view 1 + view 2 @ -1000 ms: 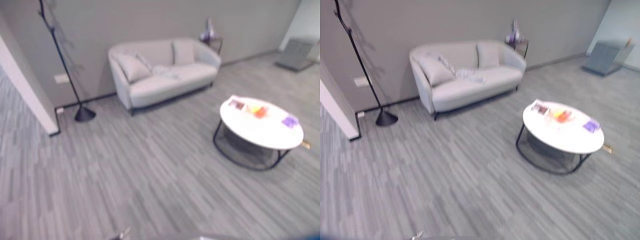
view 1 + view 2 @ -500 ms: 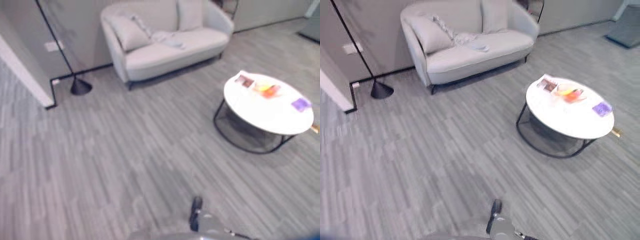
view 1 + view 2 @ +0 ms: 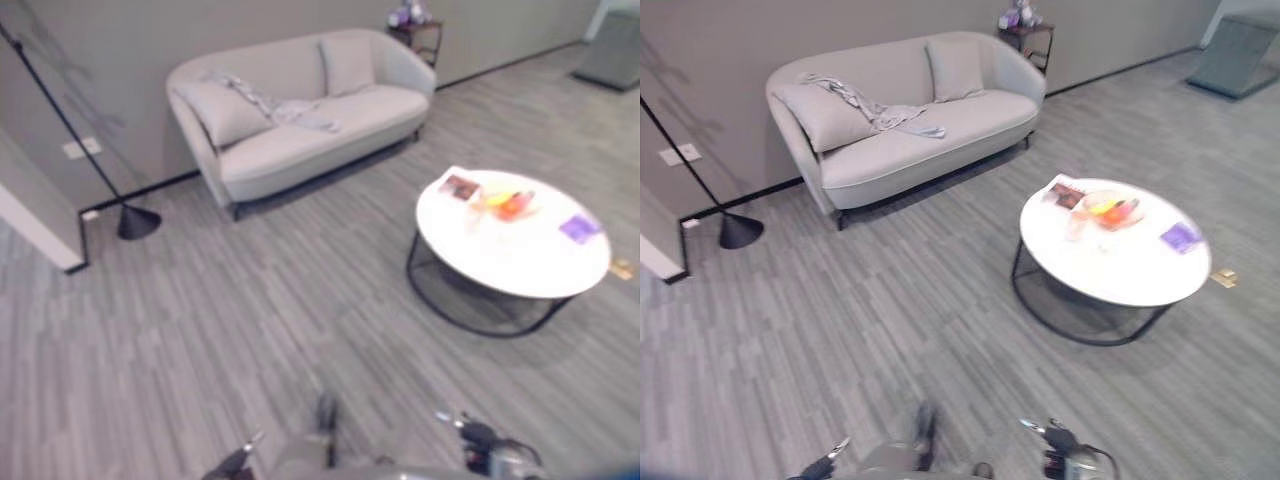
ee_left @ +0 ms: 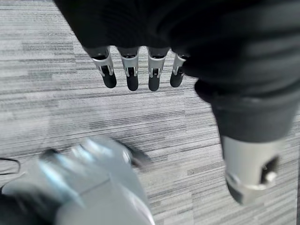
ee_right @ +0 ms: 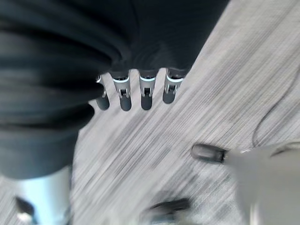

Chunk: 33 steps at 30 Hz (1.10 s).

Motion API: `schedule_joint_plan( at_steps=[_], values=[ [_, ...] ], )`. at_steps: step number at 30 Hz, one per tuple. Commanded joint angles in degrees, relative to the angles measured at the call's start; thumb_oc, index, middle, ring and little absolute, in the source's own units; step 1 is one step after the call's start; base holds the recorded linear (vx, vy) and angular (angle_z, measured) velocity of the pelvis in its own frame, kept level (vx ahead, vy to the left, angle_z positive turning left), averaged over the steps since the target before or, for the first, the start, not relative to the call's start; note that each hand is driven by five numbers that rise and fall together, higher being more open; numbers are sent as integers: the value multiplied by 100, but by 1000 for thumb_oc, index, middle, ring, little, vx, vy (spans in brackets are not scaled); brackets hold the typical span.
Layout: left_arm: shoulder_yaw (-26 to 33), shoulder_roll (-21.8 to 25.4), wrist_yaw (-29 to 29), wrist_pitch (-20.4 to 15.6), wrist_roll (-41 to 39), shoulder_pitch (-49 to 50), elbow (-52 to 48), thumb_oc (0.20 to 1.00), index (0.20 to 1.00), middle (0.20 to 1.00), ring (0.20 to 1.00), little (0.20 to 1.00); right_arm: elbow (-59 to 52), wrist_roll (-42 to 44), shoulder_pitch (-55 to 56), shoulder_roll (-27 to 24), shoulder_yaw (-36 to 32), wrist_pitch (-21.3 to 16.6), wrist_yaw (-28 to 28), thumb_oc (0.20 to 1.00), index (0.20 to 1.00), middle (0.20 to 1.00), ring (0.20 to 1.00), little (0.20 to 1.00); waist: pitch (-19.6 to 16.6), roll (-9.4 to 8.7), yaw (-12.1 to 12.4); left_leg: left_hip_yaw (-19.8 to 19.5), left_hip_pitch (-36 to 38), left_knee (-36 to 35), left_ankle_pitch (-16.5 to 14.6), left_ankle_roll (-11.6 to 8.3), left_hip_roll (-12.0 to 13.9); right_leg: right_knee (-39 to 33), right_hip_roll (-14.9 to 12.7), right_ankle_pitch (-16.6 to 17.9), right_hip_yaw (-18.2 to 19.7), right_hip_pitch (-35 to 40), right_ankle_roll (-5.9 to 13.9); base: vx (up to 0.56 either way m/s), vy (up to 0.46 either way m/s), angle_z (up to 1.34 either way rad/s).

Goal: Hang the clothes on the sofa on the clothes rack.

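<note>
Nothing grabbed yet, clothes over on the sofa

Both my left hand [image 4: 140, 70] and right hand [image 5: 136, 89] hang relaxed and empty. The clothes [image 3: 880, 112] lie across the far sofa [image 3: 905, 140]; the clothes rack [image 3: 80, 140] stands left, so I might clip the round table [image 3: 1115, 260] walking over.

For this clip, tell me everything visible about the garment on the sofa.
The garment is a pale grey piece of soft cloth, lying crumpled and strung out, not folded. One end lies against the back of the light grey sofa along the top of the left cushion; from there it trails down onto the seat, where it ends in a flatter bunch near the middle. It touches the backrest, that cushion and the seat. Neither hand is near it.
</note>
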Motion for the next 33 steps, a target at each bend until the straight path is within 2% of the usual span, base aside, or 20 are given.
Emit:
schedule_joint_plan(
  at_steps=[1,5,6,8,9,10,12,13,14,15,17,19,22,23,26,27,28,30,31,33],
  values=[
    [88,161,22,-170,-182,-187,78,1000,1000,1000,1000,1000,-193,155,101,219,-61,-142,8,1000,1000,1000,1000,1000,-58,-459,295,289,-582,45,670,840,-501,-357,-723,87,858,1143,663,879,-153,-75],
    [249,131,-7,-131,-298,-15,94,1000,1000,1000,1000,1000,-103,78,136,352,14,-104,74,1000,1000,1000,1000,1000,-185,-432,449,811,-212,45,1062,1009,-366,-203,-527,-408,1263,1682,552,850,-127,-69],
    [615,185,57,-60,-567,144,289,1000,1000,1000,1000,1000,162,-22,200,485,-8,-64,98,1000,1000,1000,1000,1000,-356,-675,493,1108,101,233,1128,1196,-495,199,-554,-393,1255,1866,622,1047,-201,-60],
    [725,155,25,-15,-762,191,398,1000,1000,1000,1000,1000,330,114,322,522,-137,-48,161,1000,1000,1000,1000,1000,-461,-930,470,916,237,551,906,1448,-790,913,-524,387,1347,1623,798,794,-146,-38],
    [722,160,22,-17,-765,194,401,1000,1000,1000,1000,1000,334,115,324,526,-137,-52,164,1000,1000,1000,1000,1000,-471,-938,460,910,227,557,895,1457,-802,915,-530,384,1338,1618,809,498,-40,29],
    [685,147,-14,-25,-745,195,383,1000,1000,1000,1000,1000,367,170,404,533,-205,-66,194,1000,1000,1000,1000,1000,-535,-1074,421,760,361,537,729,1607,-1053,1376,-430,1183,1561,1558,1026,342,-47,70],
    [517,207,-46,-117,-639,166,181,1000,1000,1000,1000,1000,228,160,508,485,-227,-149,222,1000,1000,1000,1000,1000,-495,-1096,285,449,641,470,661,1686,-1128,2394,43,1956,2039,1004,1265,629,-178,124],
    [359,257,-32,-181,-741,39,-97,1000,1000,1000,1000,1000,8,175,542,368,-230,-195,197,1000,1000,1000,1000,1000,-342,-925,-44,-109,1154,209,587,1637,-1064,3017,306,1534,2154,28,1375,850,-272,287],
    [372,260,10,-254,-974,-46,-220,1000,1000,1000,1000,1000,-221,279,580,289,-226,-246,242,1000,1000,1000,1000,1000,-178,-757,-269,-424,1512,83,526,1577,-954,2693,81,980,1847,-607,1270,610,-200,316],
    [375,257,10,-255,-975,-48,-219,1000,1000,1000,1000,1000,-223,280,578,286,-223,-245,241,1000,1000,1000,1000,1000,-183,-749,-291,-445,1499,82,536,1574,-951,2686,84,988,1825,-613,1266,405,-123,268],
    [414,209,-7,-225,-1133,-77,-203,1000,1000,1000,1000,1000,-359,375,550,215,-215,-223,339,1000,1000,1000,1000,1000,-113,-648,-370,-607,1753,107,408,1483,-842,1833,-291,406,1421,-631,872,357,-83,204],
    [523,184,40,-207,-1214,-93,-8,1000,1000,1000,1000,1000,-412,381,464,180,-162,-218,344,1000,1000,1000,1000,1000,-27,-679,-376,-762,2140,67,149,1385,-831,830,-641,606,1089,-1080,806,547,-184,56],
    [867,214,50,-180,-1210,-39,276,1000,1000,1000,1000,1000,-527,221,310,205,-44,-197,350,1000,1000,1000,1000,1000,125,-675,-470,-969,2803,45,-379,1203,-619,-320,-1000,1161,616,-1605,1076,770,-205,-18],
    [1146,244,37,-137,-831,129,557,1000,1000,1000,1000,1000,-778,77,232,250,97,-179,451,1000,1000,1000,1000,1000,97,-698,-491,-1074,3477,45,-887,1097,-555,-367,-1363,1203,159,-2213,1274,938,-154,26],
    [1221,249,23,-126,-670,238,649,1000,1000,1000,1000,1000,-889,31,265,248,165,-182,472,1000,1000,1000,1000,1000,54,-727,-532,-1129,3797,45,-1112,1081,-542,-367,-1410,1318,25,-2138,1308,702,-77,25],
    [1272,234,32,-128,-597,337,732,1000,1000,1000,1000,1000,-1048,36,286,245,220,-200,514,1000,1000,1000,1000,1000,-30,-787,-566,-1221,4085,45,-1214,1068,-552,-366,-1460,1569,-97,-2055,1286,916,-5,21],
    [1334,161,-10,-106,-578,484,735,1000,1000,1000,1000,1000,-1226,90,358,219,256,-195,527,1000,1000,1000,1000,1000,-74,-713,-626,-1302,4386,165,-1059,1085,-393,-66,-1392,1818,-183,-1886,1218,1176,-1,23],
    [1291,98,-7,-84,-611,477,675,1000,1000,1000,1000,1000,-1275,85,377,189,341,-186,539,1000,1000,1000,1000,1000,-114,-609,-642,-1345,4308,580,-843,1101,-334,143,-1294,1752,-128,-1858,1136,753,-16,12],
    [1183,5,-3,-115,-793,381,430,1000,1000,1000,1000,1000,-1375,155,386,173,482,-195,571,1000,1000,1000,1000,1000,-136,-514,-586,-1569,3918,1941,-194,1124,-508,445,-1121,1601,144,-1686,944,659,-135,-11],
    [928,14,18,-186,-728,301,32,1000,1000,1000,1000,1000,-1417,249,411,177,502,-224,515,1000,1000,1000,1000,1000,-33,-654,-411,-1964,2995,3755,303,1001,-1087,419,-1038,1456,557,-1350,725,674,-162,-34]
  ],
)
